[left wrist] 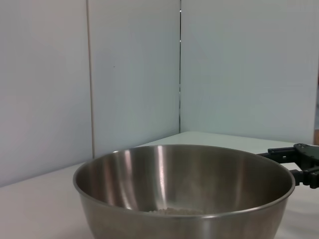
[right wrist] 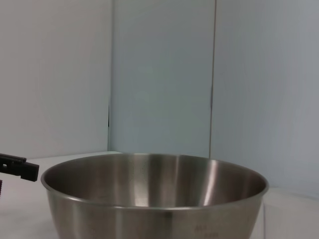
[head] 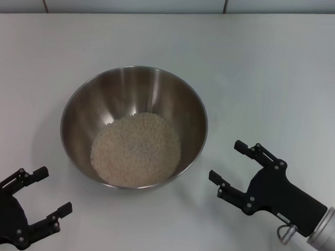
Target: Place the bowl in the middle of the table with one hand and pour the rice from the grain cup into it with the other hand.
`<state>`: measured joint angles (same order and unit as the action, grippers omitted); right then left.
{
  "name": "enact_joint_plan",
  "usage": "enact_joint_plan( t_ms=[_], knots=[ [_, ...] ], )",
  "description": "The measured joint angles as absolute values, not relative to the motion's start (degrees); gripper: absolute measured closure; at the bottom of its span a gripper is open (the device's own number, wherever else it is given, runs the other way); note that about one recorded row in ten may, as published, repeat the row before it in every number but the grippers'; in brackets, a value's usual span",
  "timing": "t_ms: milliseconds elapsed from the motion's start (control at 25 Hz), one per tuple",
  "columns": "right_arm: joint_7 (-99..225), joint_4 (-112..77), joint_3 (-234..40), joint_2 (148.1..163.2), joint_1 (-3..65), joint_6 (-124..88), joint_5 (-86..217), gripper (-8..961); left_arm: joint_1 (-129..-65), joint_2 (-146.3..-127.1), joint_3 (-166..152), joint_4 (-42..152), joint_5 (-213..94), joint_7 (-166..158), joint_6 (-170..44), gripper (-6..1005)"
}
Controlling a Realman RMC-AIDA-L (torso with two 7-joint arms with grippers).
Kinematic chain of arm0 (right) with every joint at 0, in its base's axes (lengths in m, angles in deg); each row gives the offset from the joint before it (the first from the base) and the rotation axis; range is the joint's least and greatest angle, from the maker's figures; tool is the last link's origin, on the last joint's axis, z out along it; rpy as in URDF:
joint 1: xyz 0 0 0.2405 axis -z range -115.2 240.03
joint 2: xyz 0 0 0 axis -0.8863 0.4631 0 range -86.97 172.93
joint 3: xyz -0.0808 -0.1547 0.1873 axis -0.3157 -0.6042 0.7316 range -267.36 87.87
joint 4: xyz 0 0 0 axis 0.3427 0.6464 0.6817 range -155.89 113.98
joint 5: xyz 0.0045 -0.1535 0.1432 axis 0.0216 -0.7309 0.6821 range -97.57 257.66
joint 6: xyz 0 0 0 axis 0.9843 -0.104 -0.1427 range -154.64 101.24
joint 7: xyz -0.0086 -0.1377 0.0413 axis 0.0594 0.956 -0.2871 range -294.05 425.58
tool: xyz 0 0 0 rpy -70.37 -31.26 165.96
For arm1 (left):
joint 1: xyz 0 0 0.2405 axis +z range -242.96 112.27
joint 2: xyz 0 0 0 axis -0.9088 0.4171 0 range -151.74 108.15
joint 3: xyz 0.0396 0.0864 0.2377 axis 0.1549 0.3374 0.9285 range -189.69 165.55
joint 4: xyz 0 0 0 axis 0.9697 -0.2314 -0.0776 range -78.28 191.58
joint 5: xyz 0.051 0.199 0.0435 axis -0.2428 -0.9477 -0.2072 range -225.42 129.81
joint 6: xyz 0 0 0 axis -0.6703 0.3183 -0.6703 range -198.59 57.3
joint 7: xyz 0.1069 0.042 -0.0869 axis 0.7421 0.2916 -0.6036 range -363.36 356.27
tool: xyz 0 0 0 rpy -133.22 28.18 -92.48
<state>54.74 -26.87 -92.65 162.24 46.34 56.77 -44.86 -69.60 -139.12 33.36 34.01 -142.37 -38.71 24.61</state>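
Rice (head: 136, 149) in bowl (head: 85, 96); left claw (head: 43, 192) partly cut off.

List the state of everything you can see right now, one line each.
Bowl: upright on the table, holding rice.
Rice: heaped in the bowl's bottom.
Left gripper: fingers open, empty, near the bowl's left side.
Right gripper: fingers open, empty, near the bowl's right side.
Grain cup: not in view.

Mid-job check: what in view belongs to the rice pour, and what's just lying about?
Job: bowl on the table, rice inside it; left gripper and right gripper, both open beside the bowl. No grain cup in view.
Lying about: nothing.
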Motion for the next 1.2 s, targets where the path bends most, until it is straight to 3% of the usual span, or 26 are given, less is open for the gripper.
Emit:
enact_joint_plan(
  t_ms=[1200],
  knots=[
    [54.64, -28.09, -92.84, 162.47, 44.29, 54.94, -45.91, 157, -69.47, -139.31, 33.36, 34.24, -142.37, -38.52, 24.62, 185]
  ],
)
